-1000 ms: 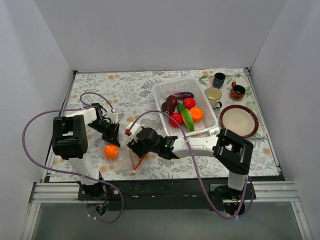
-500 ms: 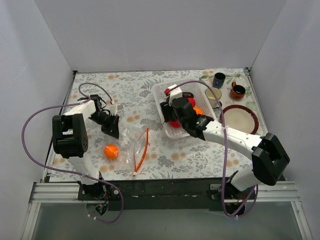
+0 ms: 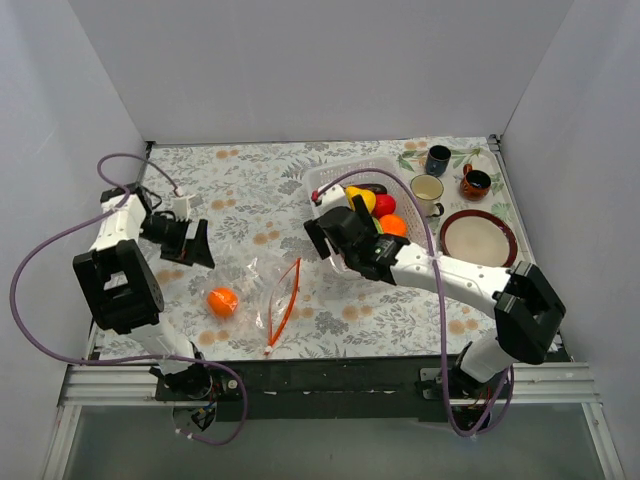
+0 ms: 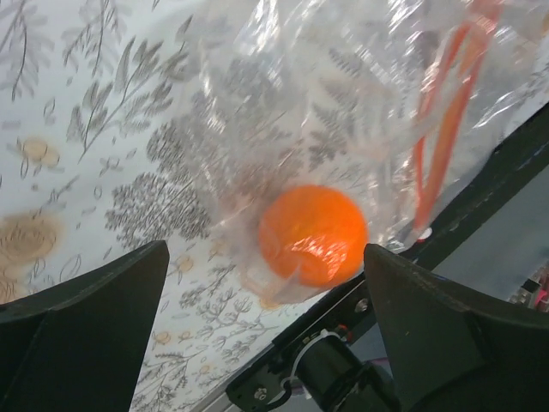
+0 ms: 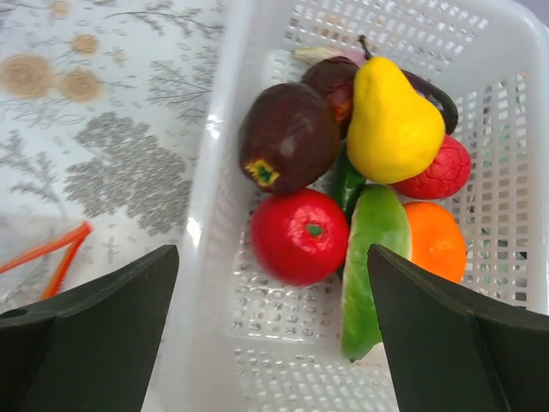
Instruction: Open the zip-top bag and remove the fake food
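Note:
The clear zip-top bag (image 3: 262,293) lies flat on the floral cloth, its red-orange zip strip (image 3: 284,300) toward the right. One piece of fake food, an orange ball (image 3: 222,301), sits inside it; the left wrist view shows this ball (image 4: 312,233) under the crinkled plastic (image 4: 283,94). My left gripper (image 3: 198,247) stands open to the bag's left, holding nothing. My right gripper (image 3: 333,243) hovers open over the white basket's near-left corner (image 5: 214,172). The basket holds a yellow pear (image 5: 393,124), a red tomato (image 5: 300,236), a dark purple fruit (image 5: 287,136), a green pod (image 5: 371,257) and an orange (image 5: 436,240).
At the back right a tray carries a dark blue mug (image 3: 437,160), a white mug (image 3: 428,190), a brown mug (image 3: 475,183) and a plate (image 3: 478,241). The table's black front rail (image 4: 480,180) runs just in front of the bag.
My left gripper opened and drew back left, off the bag. My right arm swung from the bag to the basket and opened wider; a yellow pear now lies in the basket.

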`<state>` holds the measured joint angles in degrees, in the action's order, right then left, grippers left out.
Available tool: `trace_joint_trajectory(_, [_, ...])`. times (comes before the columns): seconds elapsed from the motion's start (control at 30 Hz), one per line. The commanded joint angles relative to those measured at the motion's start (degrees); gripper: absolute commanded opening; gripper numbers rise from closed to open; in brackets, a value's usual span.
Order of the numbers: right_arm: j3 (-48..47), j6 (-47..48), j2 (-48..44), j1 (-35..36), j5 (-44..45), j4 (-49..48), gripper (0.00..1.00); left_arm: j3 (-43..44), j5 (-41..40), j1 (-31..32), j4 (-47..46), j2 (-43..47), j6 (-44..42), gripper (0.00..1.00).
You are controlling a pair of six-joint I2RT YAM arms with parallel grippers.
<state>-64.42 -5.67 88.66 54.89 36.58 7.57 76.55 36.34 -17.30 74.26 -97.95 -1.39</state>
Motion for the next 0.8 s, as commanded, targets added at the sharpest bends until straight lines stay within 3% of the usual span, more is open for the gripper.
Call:
trace_joint_trajectory(0.0, [4.20,3.82,-6.30,7.41,1.31,-4.75,0.95,-7.98,-5.48,-3.35,5.28,7.06,-10.46,0.98])
trace_joint_trajectory(0.07, [6.23,4.18,-7.89,10.48,-1.05,-7.03,0.91,-11.49,-7.15,-3.62,5.28,9.70,-12.40,0.98])
trace_joint_trajectory(0.33, [12.48,2.16,-4.57,15.85,-8.45,-15.39,0.50,-14.94,-8.38,-3.62,1.95,7.08,-12.86,0.98])
trace_joint_trajectory(0.4, [12.31,2.07,-2.80,17.00,-10.03,-16.53,0.45,-16.08,-9.52,-3.71,-1.82,6.55,-11.63,0.98])
trace_joint_trajectory(0.53, [10.64,1.72,2.81,17.79,-12.40,-18.91,0.45,-17.75,-12.16,-3.01,-7.27,6.37,-8.90,0.98])
trace_joint_trajectory(0.63, [7.74,1.63,6.68,17.79,-14.16,-19.87,0.44,-19.06,-12.17,-0.99,-9.92,6.63,-6.79,0.91])
trace_joint_trajectory(0.73, [5.89,1.45,9.24,17.79,-17.93,-21.02,0.44,-21.44,-13.22,1.99,-14.56,7.95,-3.98,0.73])
trace_joint_trajectory(0.77, [5.71,1.45,9.77,17.79,-19.60,-21.98,0.44,-21.62,-13.57,2.70,-15.19,7.78,-3.36,0.62])
